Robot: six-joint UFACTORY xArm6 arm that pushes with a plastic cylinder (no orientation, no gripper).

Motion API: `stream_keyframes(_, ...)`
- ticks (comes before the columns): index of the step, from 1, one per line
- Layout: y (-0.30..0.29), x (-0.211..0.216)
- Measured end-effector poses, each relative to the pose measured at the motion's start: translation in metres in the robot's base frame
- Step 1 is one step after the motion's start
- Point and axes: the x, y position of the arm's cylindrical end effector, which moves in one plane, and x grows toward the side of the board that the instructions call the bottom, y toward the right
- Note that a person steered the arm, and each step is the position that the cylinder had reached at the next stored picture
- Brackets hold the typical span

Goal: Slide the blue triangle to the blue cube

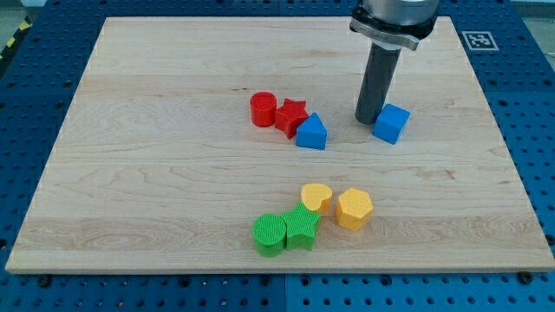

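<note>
The arm carries no pincer, only a straight dark rod, so nothing is open, closed or gripped. The rod comes down from the view's top near the table's top right corner, and my tip rests on the table just to the view's left of the blue cube; whether it touches the cube's side cannot be told.

The blue triangle lies further to the view's left, near the middle of the table, with bare wood between it and my tip. Its upper left side touches the red star, and the red cylinder sits just beside the star on the view's left, so the three form a short row slanting down toward the view's right.

Toward the table's bottom edge, around the middle, lies a second cluster. The yellow heart and the yellow hexagon are just beside each other. Below the heart the green star touches the green cylinder on its left.
</note>
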Motion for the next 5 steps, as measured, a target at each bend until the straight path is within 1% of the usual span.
stream_keyframes(1, -0.031, -0.042)
stream_keyframes(2, -0.126, -0.055)
stream_keyframes(3, -0.228, -0.054)
stream_keyframes(4, -0.271, -0.031)
stream_keyframes(5, -0.245, -0.002)
